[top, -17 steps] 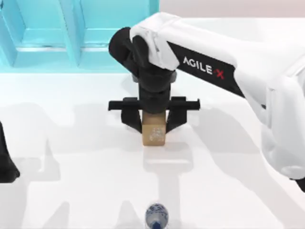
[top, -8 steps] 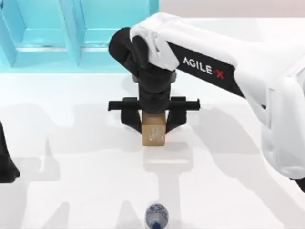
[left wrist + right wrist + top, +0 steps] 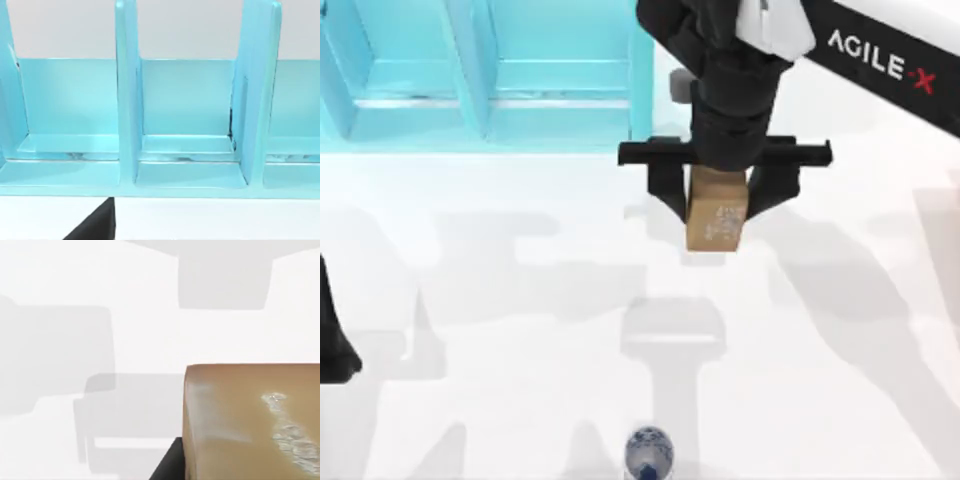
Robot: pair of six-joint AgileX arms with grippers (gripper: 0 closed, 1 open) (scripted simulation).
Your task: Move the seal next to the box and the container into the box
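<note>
Seal (image 3: pixel 713 222) in transit, held
My right gripper (image 3: pixel 716 205) clamps it, lifted; box (image 3: pixel 485 75) lies just to gripper's left.

Bare table (image 3: pixel 500 330) open across the middle, box (image 3: pixel 480 75) walling the far left, container (image 3: pixel 649 452) alone at the near edge, right gripper (image 3: pixel 717 205) with seal (image 3: pixel 716 220) just beside the box's right end

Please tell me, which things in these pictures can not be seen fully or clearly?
- Container: top view, lower part cut off by the bottom edge.
- Seal: top view, upper part hidden under the right gripper; right wrist view, cut off by the edges.
- Box: top view, cut off by the upper edge.
- Left gripper: top view, cut off by the left edge.
</note>
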